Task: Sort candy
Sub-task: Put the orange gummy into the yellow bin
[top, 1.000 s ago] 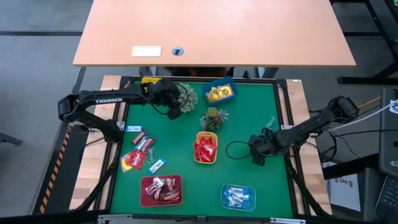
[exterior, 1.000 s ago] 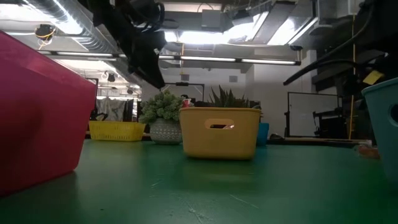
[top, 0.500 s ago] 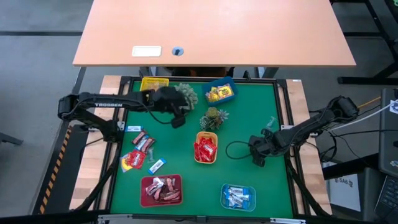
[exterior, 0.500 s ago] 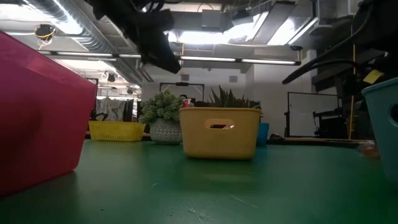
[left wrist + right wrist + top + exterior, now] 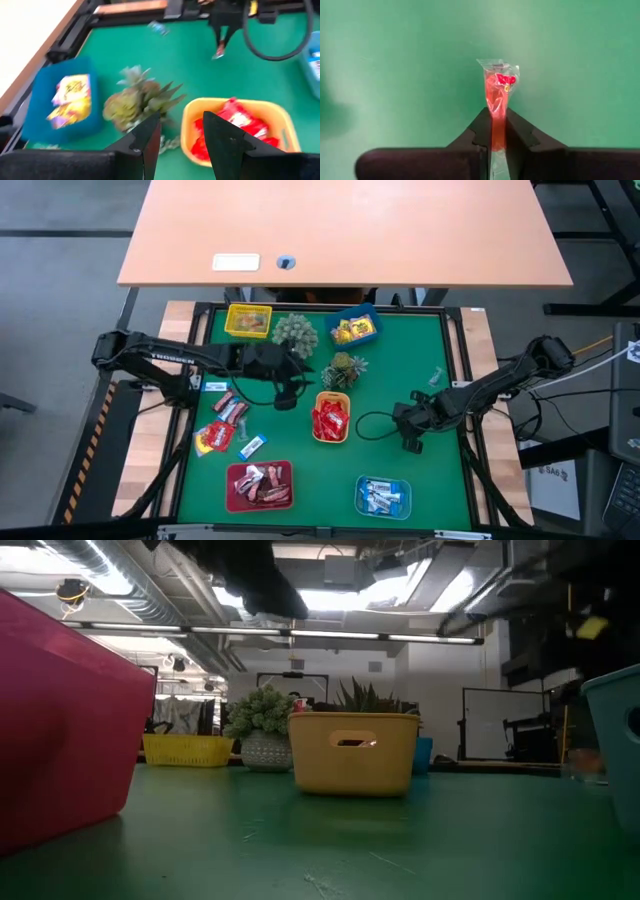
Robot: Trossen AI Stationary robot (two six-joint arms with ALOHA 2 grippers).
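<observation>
Right gripper (image 5: 498, 142) pinched on a red wrapped candy (image 5: 497, 100), left gripper (image 5: 182, 137) parted, empty, above the orange tray (image 5: 280, 114).

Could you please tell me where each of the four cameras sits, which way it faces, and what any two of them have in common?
High view: above, looking straight down on the green table; both arms show.
Low view: at table-top height, looking level past the orange tray; an arm shows overhead.
Left wrist view: on the left arm, past the left gripper, open above the orange tray.
Right wrist view: on the right arm; the right gripper pinches a red candy.
Shared: high, low and left wrist views all show the orange tray.
</observation>
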